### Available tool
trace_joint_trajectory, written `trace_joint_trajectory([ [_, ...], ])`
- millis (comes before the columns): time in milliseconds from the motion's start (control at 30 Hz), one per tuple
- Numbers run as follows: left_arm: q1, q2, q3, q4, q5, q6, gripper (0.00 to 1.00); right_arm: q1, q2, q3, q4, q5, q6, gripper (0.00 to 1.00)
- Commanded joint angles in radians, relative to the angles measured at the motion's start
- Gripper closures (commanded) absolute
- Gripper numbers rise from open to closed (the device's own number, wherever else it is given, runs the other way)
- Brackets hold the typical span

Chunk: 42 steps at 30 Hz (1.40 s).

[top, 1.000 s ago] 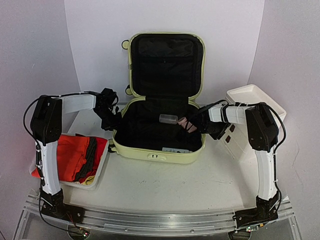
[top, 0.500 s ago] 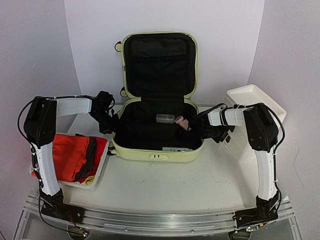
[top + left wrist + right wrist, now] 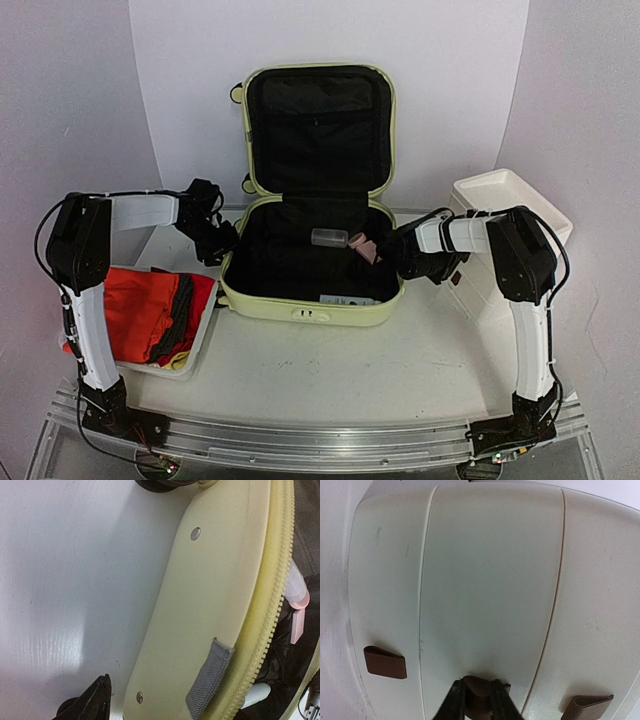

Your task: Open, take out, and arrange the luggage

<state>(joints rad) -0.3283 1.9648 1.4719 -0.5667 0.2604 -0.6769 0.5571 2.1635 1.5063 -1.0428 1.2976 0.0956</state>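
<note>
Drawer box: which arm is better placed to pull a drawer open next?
Right. The right gripper already pinches the middle handle of the drawer box; the left gripper sits beside the suitcase, on its opposite side.

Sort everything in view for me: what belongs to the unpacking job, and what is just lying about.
Part of the job:
- luggage, open
- clear bottle and pink item inside it
- white drawer box, whose brown handle the right gripper clamps

Probably just lying about for now:
- white basket
- orange and grey clothes in it
</note>
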Motion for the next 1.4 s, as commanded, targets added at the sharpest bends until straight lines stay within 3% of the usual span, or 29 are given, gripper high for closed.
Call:
trace_joint_trajectory([
  [0,0.032,-0.052,0.042,0.067,-0.053,0.012,0.4,0.002,-0.069,-0.007,-0.003,0.049,0.0,1.0],
  [233,0.032,-0.119,0.033,0.063,-0.037,0.05,0.37,0.048,-0.088,0.025,-0.007,-0.043,-0.019,1.0],
  [433,0.027,-0.14,0.039,0.068,0.093,0.135,0.34,0.158,-0.104,0.129,-0.084,-0.165,0.03,1.0],
  [767,-0.003,-0.151,0.051,0.068,0.104,0.191,0.33,0.278,-0.094,0.256,-0.204,-0.293,0.117,1.0],
  [833,-0.018,-0.146,0.063,0.069,0.11,0.205,0.32,0.292,-0.109,0.27,-0.204,-0.341,0.116,0.91],
  [900,-0.037,-0.138,0.075,0.07,0.116,0.22,0.3,0.302,-0.129,0.288,-0.201,-0.367,0.115,0.69],
  [933,-0.045,-0.135,0.08,0.069,0.118,0.226,0.29,0.304,-0.138,0.302,-0.2,-0.381,0.114,0.63],
  [1133,-0.078,-0.141,0.093,0.069,0.112,0.236,0.26,0.306,-0.174,0.401,-0.149,-0.572,0.03,0.58],
  [1367,-0.09,-0.208,0.058,0.07,0.115,0.27,0.27,0.292,-0.079,0.533,-0.071,-0.858,-0.03,0.42],
])
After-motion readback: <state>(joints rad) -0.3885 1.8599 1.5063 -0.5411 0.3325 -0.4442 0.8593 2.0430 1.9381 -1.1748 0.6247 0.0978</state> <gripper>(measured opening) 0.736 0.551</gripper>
